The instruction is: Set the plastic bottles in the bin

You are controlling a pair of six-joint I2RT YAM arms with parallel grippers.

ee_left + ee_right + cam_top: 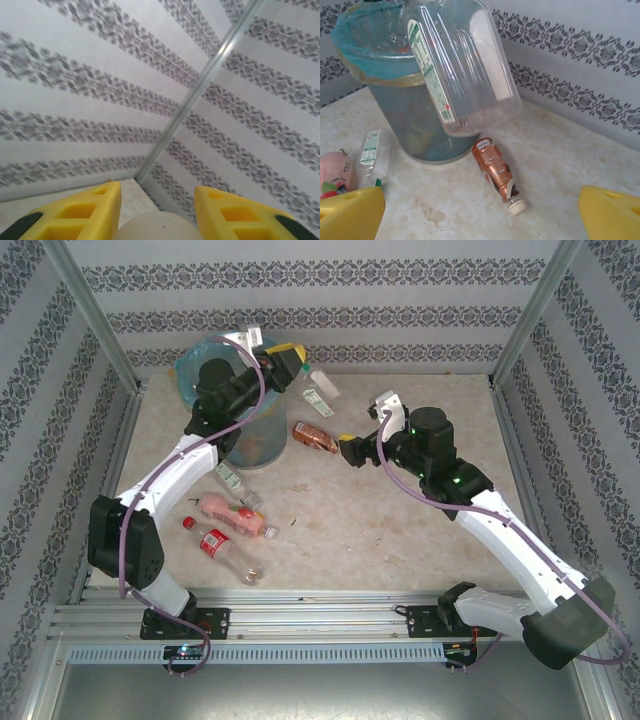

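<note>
Left jaws (287, 362): closed, as we read it, on the upper end of the large clear bottle (320, 390), which hangs aloft just right of the bin's (186, 370) rim.
Clear bottle's axis: it slants down and away from the bin, so its base hangs outside the rim, not over the mouth.
What the drop turns on: we judge the bottle must swing left until its whole length is over the bin's mouth. Let go here, it would land on the table (400, 540) beside the bin.
Right jaws (350, 450): wide open and empty, high over the table, well right of the bin.
Brown bottle (313, 437): it lies flat between the bin's foot and the right jaws. Its long axis runs roughly from one to the other, with the white cap towards the jaws.
Nearer arm: the right arm for the brown bottle. The left arm for the pink bottle (232, 512) and the red-labelled bottle (215, 540) on the near side of the bin.
Room: there is open table around the brown bottle, and the back wall stands close behind the bin.
Caution: the clear bottle hangs near the brown one's bin end, so we would keep the arms apart there.
</note>
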